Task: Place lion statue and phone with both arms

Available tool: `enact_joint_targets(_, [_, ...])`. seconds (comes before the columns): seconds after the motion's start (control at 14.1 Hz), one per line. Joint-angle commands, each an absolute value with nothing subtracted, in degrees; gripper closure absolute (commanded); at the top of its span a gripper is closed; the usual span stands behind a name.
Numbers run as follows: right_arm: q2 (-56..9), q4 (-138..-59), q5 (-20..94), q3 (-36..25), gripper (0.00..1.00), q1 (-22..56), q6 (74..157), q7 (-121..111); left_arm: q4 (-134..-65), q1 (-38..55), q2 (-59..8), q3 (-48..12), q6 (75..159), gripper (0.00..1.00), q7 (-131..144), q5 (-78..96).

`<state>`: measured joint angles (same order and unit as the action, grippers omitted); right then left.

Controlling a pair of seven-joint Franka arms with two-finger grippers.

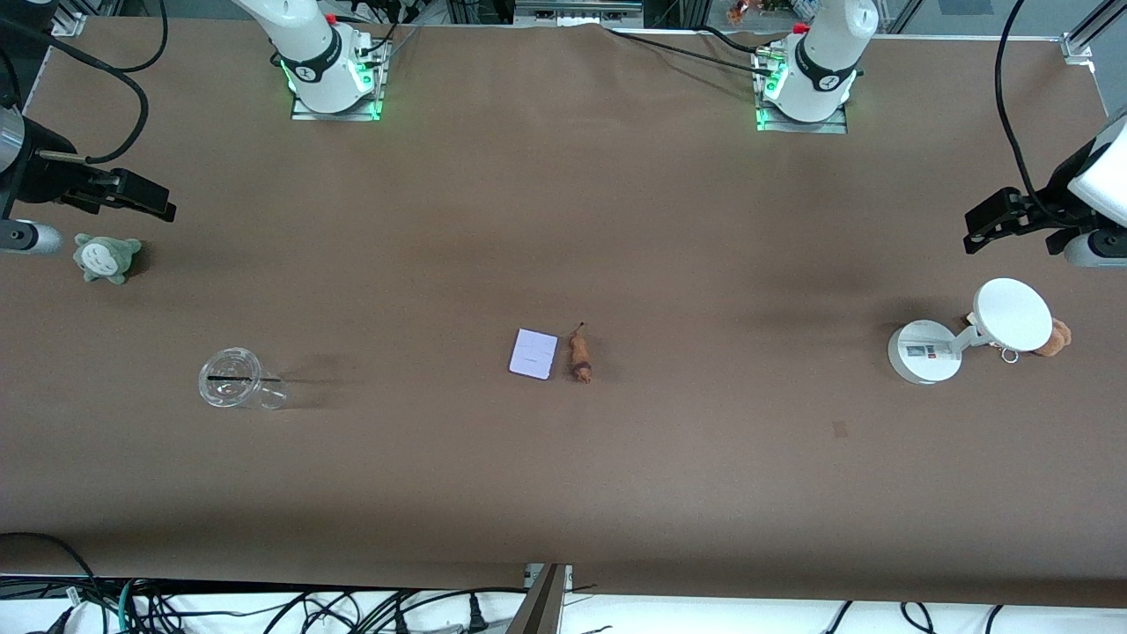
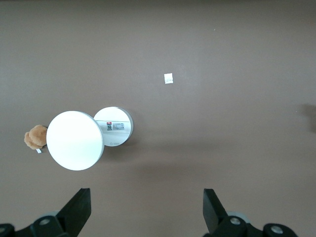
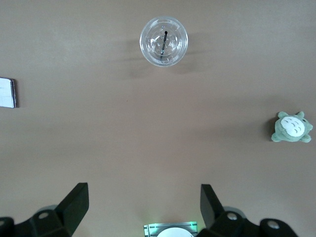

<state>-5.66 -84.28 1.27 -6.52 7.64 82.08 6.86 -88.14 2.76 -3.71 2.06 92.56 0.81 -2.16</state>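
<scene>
The lion statue (image 1: 580, 356), a tiny orange-brown figurine with a thin dark tail, lies on the brown table at its middle. The phone (image 1: 534, 354), a pale lavender-white rectangle, lies flat right beside it, toward the right arm's end; its edge shows in the right wrist view (image 3: 7, 92). My left gripper (image 1: 995, 222) is open and empty, high over the left arm's end of the table; its fingers (image 2: 79, 207) frame bare table. My right gripper (image 1: 141, 197) is open and empty, high over the right arm's end.
A white round-based stand (image 1: 968, 339) with a tan plush (image 1: 1054, 338) beside it stands under my left gripper. A grey-green plush (image 1: 106, 257) lies under my right gripper. A clear plastic cup (image 1: 239, 379) with a dark straw stands nearer the front camera.
</scene>
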Motion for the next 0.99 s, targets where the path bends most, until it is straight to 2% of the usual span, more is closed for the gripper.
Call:
enact_joint_targets(0.0, [-6.1,-83.2,2.2,-6.4,0.00,7.0,81.8,5.7,-86.3,2.0,-4.7,2.0,92.5,0.00,0.0,-1.4])
enact_joint_targets(0.92, [-6.1,-83.2,2.2,-6.4,0.00,6.9,81.8,5.7,-86.3,2.1,-4.9,2.3,92.5,0.00,0.1,-2.1])
